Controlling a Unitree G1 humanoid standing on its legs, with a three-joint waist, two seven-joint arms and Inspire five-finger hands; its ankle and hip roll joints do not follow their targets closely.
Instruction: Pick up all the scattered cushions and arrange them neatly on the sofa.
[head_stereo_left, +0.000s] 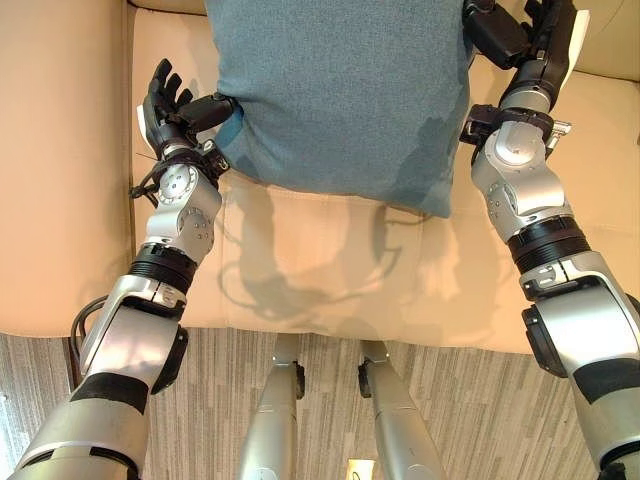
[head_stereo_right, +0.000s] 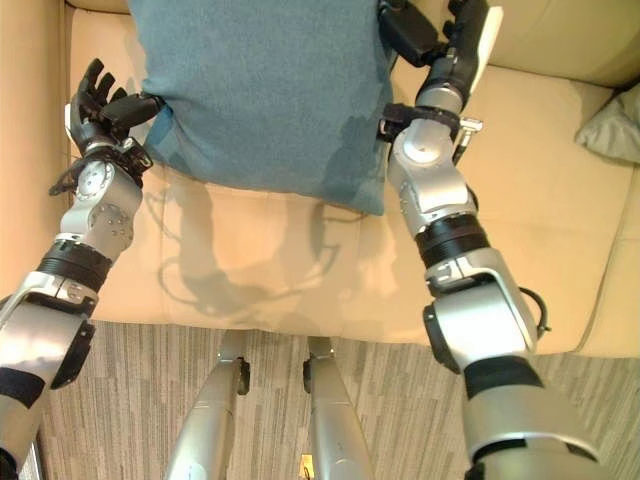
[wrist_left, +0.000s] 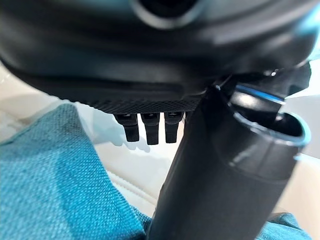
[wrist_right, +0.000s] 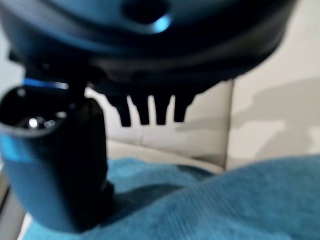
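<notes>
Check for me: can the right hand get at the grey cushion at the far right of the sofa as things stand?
Probably not yet. The right hand is open against the teal cushion, with the left hand open on its other side. The grey cushion lies off to the right on the sofa, nothing between.

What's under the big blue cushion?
The beige sofa seat is under the blue cushion. Whatever else lies beneath it is hidden by the cushion.

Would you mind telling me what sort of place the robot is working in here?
Probably a living room or lounge: a beige sofa holding a blue cushion, a second greyish cushion at its far end, and striped grey carpet in front.
</notes>
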